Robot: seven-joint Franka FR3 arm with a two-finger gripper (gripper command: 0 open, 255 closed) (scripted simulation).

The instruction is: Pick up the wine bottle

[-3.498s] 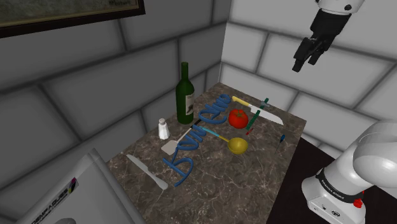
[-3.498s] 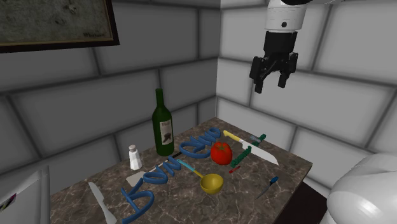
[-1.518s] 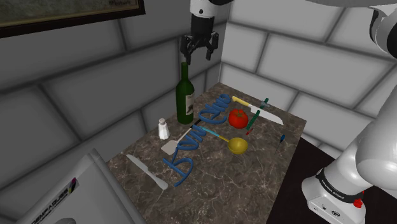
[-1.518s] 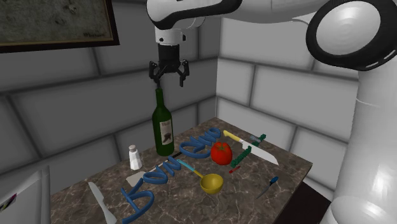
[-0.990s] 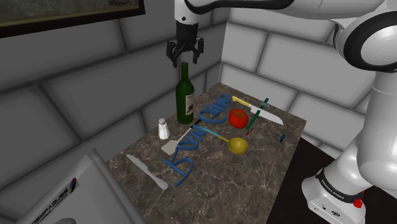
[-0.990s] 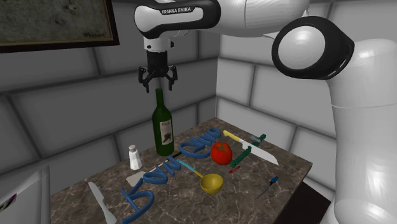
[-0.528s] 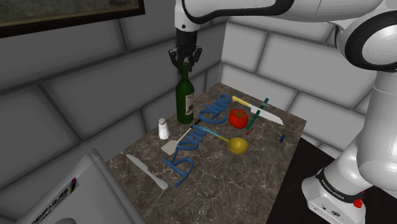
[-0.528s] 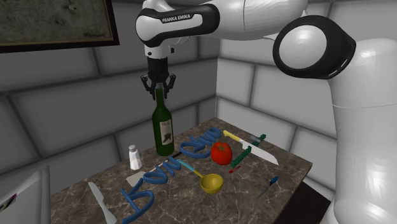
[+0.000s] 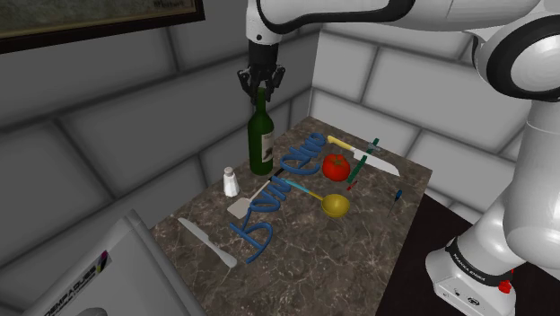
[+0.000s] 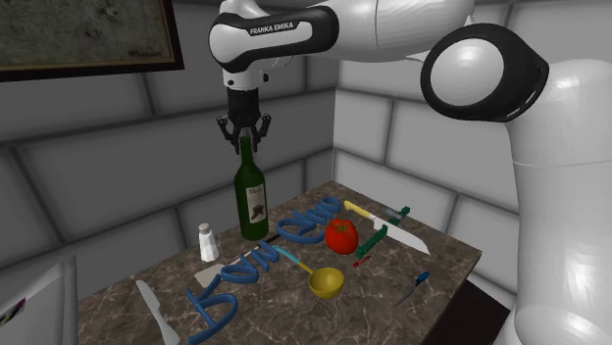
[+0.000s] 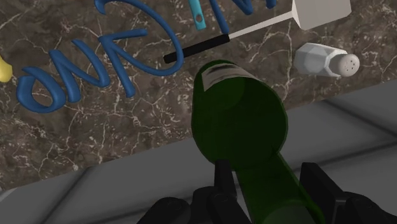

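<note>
The bottle (image 9: 261, 135) is stood upright at the counter's (image 9: 359, 242) back edge, at 9 o'clock of the tomato (image 9: 336, 166) in the shoulder view. Its neck is flanked by the gripper's (image 9: 260, 88) jaws, which are apart and not touching it. The bottle is judged heavy, slick and breakable (probably glass), so the neck is best clamped. Room is open at 12 o'clock; the wall (image 9: 135, 135) is close behind.

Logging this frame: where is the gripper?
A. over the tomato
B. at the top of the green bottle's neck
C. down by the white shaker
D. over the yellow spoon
B: in the shoulder view the gripper is at the top of the neck of the wine bottle, which stands upright on the counter; the tomato, shaker and spoon lie apart from it.
</note>
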